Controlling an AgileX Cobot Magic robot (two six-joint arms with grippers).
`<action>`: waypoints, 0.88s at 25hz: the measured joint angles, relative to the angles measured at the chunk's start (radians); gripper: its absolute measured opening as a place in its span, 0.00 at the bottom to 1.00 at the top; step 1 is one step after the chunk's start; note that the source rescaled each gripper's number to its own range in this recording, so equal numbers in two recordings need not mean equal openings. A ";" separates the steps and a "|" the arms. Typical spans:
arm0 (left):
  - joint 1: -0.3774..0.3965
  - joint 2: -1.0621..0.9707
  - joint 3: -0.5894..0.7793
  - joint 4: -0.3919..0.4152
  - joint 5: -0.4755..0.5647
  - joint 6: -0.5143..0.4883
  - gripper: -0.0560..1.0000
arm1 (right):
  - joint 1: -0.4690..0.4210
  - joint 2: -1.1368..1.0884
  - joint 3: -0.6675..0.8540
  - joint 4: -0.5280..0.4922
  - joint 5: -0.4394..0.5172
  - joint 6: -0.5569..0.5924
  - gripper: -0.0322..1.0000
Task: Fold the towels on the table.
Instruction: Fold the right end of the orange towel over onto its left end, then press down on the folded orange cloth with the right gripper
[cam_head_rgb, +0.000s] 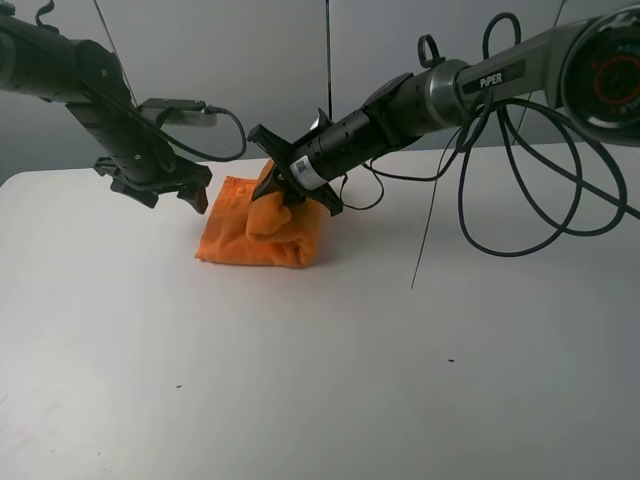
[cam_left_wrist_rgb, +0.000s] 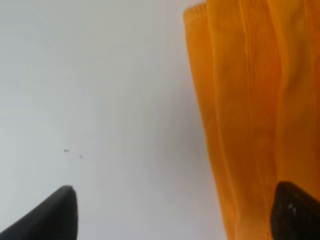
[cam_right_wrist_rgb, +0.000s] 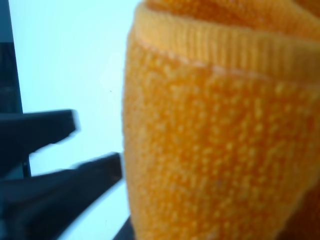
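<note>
Orange terry cloth sits bunched in a rough folded heap toward the back of the white table (cam_head_rgb: 320, 380), left of centre. That towel (cam_head_rgb: 262, 232) has a raised fold pinched in the right gripper (cam_head_rgb: 283, 195), which reaches across from the right and holds the fabric up above the rest of the pile; its wrist view is filled with nubbly orange pile and a hemmed edge. On the right arm (cam_head_rgb: 480, 82) I can read white lettering, "PiPER". The left gripper (cam_head_rgb: 190, 190) hangs just beside the towel's left edge, its fingers spread wide with nothing between them. Loose black cables (cam_head_rgb: 520, 190) trail over the tabletop.
</note>
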 joint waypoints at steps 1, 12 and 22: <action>0.006 -0.026 0.000 0.002 0.001 0.000 0.99 | 0.000 0.000 0.000 0.000 0.000 0.000 0.09; 0.040 -0.243 -0.099 0.028 0.088 -0.007 0.99 | 0.000 -0.003 0.000 0.115 0.050 -0.063 0.81; 0.051 -0.270 -0.201 0.028 0.166 -0.009 0.99 | 0.112 -0.033 -0.002 0.157 -0.024 -0.089 0.86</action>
